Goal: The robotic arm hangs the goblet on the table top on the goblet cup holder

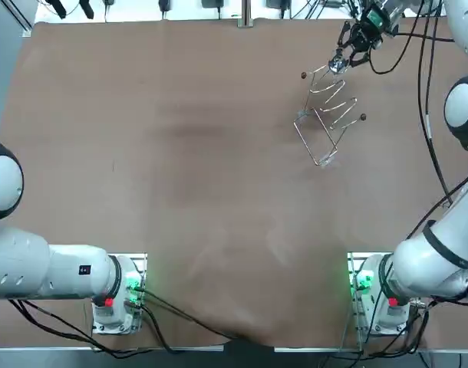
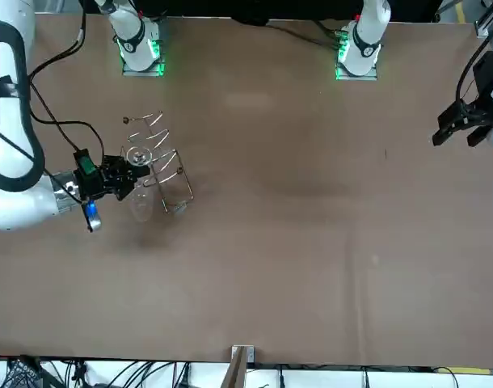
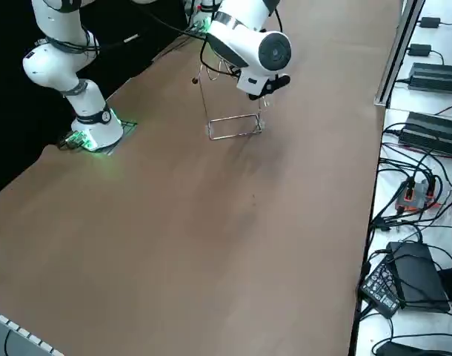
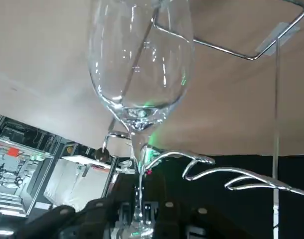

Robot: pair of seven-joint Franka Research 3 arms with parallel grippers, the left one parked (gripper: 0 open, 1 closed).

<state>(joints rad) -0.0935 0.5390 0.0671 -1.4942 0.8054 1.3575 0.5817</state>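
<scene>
Wire-framed, the cup holder [image 1: 326, 115] stood toward 1 o'clock on my overhead feed of the brown table [image 1: 180, 192]. At its 12 o'clock end I saw the goblet [image 1: 337, 64] among the upper prongs, bowl turned down toward the tabletop. Just past it, at 1 o'clock, the right gripper [image 1: 346, 50] had its fingers pinched narrow on the goblet's stem.

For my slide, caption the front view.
Right gripper holds the goblet by its stem at the wire cup holder.
</scene>
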